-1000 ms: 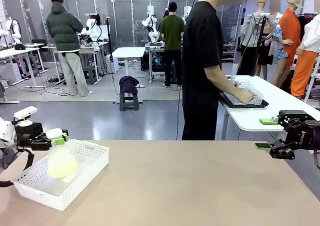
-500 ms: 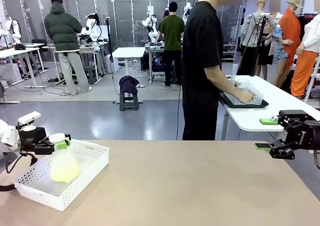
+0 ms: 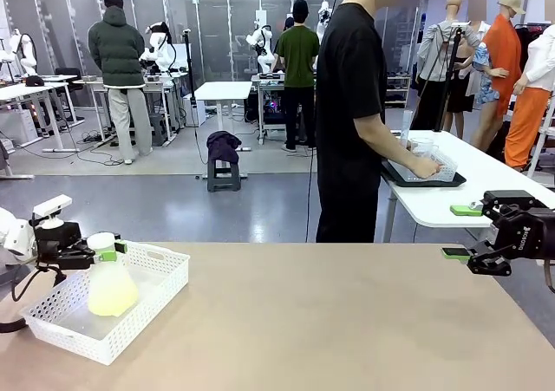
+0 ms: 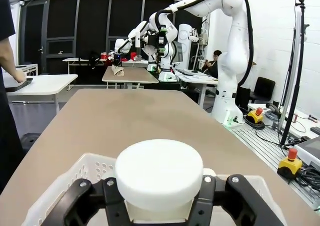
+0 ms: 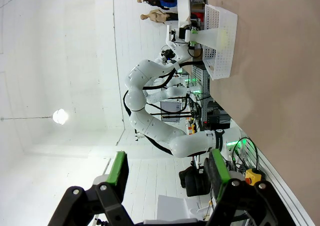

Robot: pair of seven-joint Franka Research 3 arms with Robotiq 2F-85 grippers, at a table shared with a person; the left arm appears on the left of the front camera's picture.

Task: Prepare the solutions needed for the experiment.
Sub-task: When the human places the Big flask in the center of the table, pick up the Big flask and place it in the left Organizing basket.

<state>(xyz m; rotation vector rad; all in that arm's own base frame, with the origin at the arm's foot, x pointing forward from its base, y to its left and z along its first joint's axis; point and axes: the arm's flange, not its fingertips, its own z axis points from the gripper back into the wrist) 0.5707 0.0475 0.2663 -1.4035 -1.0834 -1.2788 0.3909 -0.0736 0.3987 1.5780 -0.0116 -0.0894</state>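
A frosted conical flask (image 3: 111, 285) with a white cap (image 3: 101, 240) stands in the white perforated basket (image 3: 165, 257) at the table's left. The solutions (image 3: 113, 302) show as a pale yellow-green liquid filling much of its body. My left gripper (image 3: 111, 250) reaches in from the left, its fingers on either side of the flask's neck just under the cap (image 4: 159, 178). In the left wrist view the left gripper (image 4: 160, 202) hugs the neck closely; whether it still grips is unclear. My right gripper (image 3: 460, 231) hovers open and empty above the table's right edge, the same in its own view (image 5: 167, 172).
A person in a black shirt stands beyond the far edge, hands at a black tray (image 3: 423, 179) on a separate white table. The brown tabletop (image 3: 329, 322) stretches bare between the basket and the right gripper. The right wrist view shows the basket (image 5: 220, 40) far off.
The left gripper has lowered the flask from a lifted position down onto the basket floor. The right arm has stayed still.
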